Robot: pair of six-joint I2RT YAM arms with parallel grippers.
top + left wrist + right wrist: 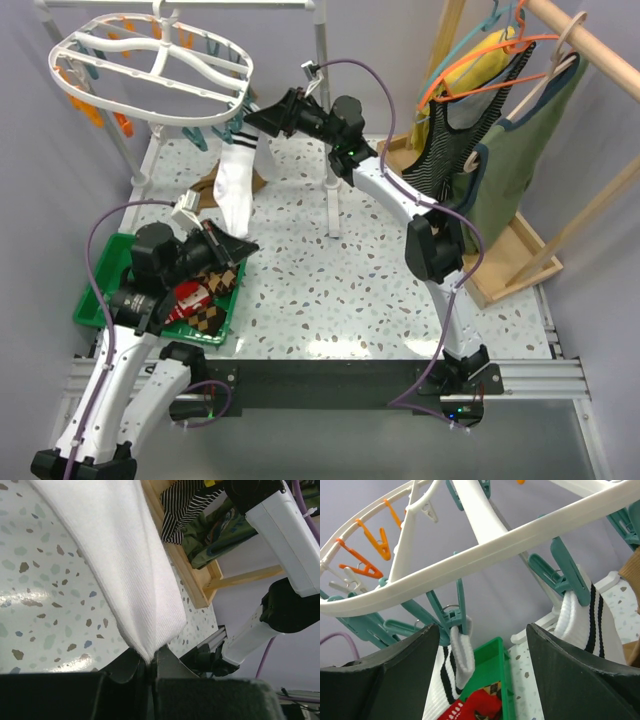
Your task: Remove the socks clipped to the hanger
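Observation:
The white oval hanger (150,65) hangs at the back left, its ring (485,545) crossing the right wrist view. A white sock (237,185) hangs from its teal clips. My left gripper (238,248) is shut on the sock's lower end (130,570), which is pinched between the jaws (150,662). My right gripper (255,118) is open just under the ring. Between its fingers (482,630), a teal clip (455,615) holds a black-striped white cuff (462,655). A second striped cuff (585,615) hangs from another teal clip (560,575).
A green bin (100,300) at the front left holds a red sock (192,297) and an argyle sock (212,315). A tan-brown sock (212,185) lies on the table behind the white one. A wooden rack (520,250) with garments stands on the right, and a white pole (330,150) in the middle.

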